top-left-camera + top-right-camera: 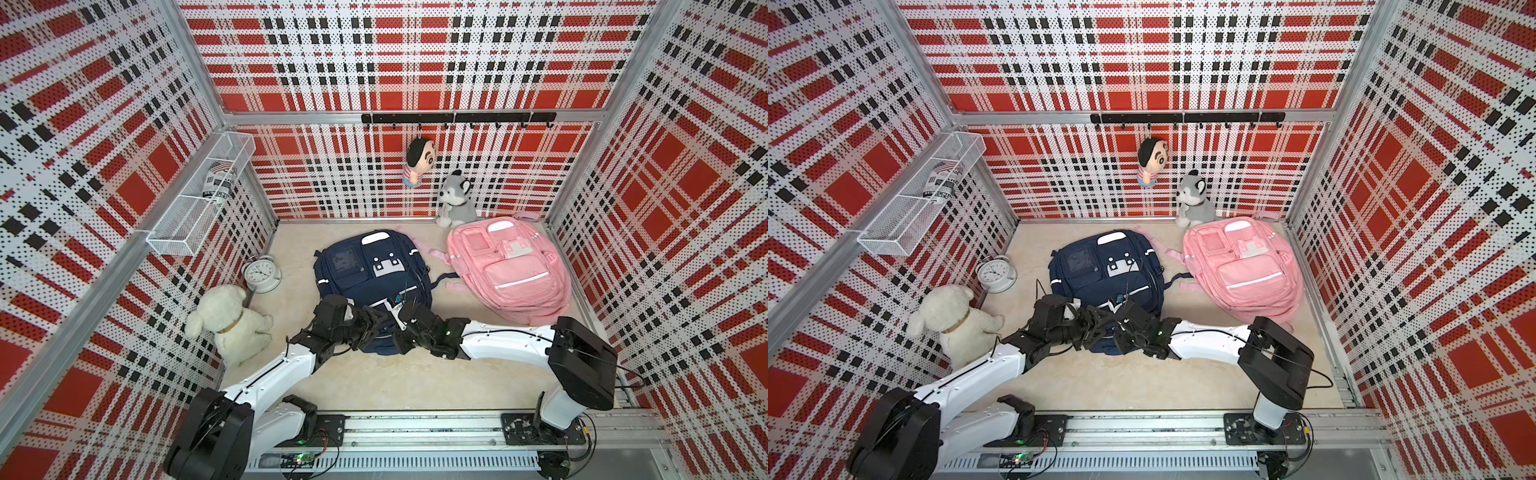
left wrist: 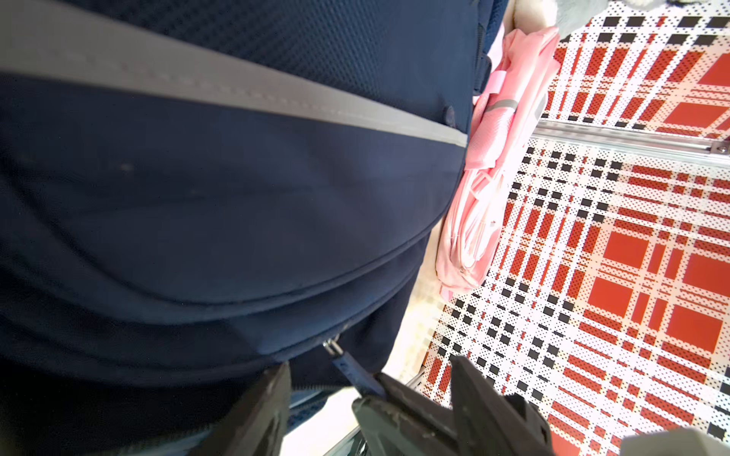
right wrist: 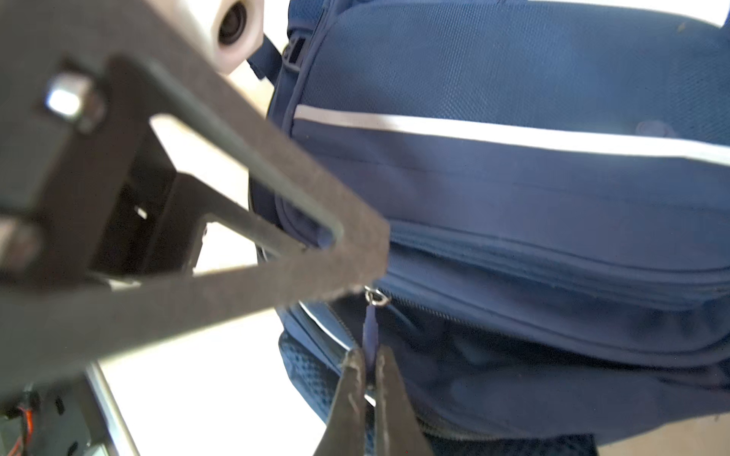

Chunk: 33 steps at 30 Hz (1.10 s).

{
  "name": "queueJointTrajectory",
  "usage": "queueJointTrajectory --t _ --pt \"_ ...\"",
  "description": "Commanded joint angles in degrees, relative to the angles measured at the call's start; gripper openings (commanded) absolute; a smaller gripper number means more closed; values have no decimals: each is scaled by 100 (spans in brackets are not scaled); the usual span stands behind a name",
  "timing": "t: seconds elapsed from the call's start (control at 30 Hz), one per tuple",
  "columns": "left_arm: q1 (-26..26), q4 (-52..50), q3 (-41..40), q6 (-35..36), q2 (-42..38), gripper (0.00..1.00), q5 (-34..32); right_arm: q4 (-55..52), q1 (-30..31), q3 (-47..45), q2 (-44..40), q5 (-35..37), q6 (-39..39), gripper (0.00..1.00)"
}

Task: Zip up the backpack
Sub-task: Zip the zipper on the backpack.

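now right end effector [image 3: 365, 369] pinches navy backpack [image 3: 513, 189] zipper pull [image 3: 370, 329]; left end effector [image 1: 375, 319] gapes.

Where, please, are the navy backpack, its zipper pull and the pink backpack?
navy backpack [image 1: 353, 286]: in a top view, on its front panel.
zipper pull [image 3: 370, 329]: right wrist view, on the blue tab below the ring.
pink backpack [image 1: 517, 272]: in a top view, on its front pocket.

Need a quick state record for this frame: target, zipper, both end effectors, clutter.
target: navy backpack, lying flat mid-floor
zipper: zipper pull at the bag's near edge; opening gapes beside it, not zipped
right end effector: shut on zipper pull
left end effector: open, next to the pull, holding nothing
nearby: pink backpack beside the navy one; white plush dog, alarm clock, husky plush along the walls
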Motion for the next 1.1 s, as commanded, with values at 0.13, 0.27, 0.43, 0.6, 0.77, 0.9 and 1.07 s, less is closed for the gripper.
queueJointTrajectory --t 0.13,0.27,0.43,0.6,0.77,0.9,1.07 --pt "145 16 -163 211 314 65 -205 500 118 -131 -233 48 -157 0" --pt "165 -53 -299 167 383 65 -249 685 152 -220 -207 30 -244 0" --pt "260 -183 -311 164 468 62 -404 809 147 -298 -183 -42 -413 0" --pt "322 -395 -125 424 862 50 -512 809 150 -318 -181 -185 -663 0" --pt "369 -462 29 639 1133 17 -665 588 154 -355 -237 -156 -980 0" --pt "616 -585 6 811 1006 6 -769 275 108 -435 -353 -8 -1206 0" --pt "1033 -758 -27 1092 774 0 -836 112 -83 -709 -559 178 -1228 0"
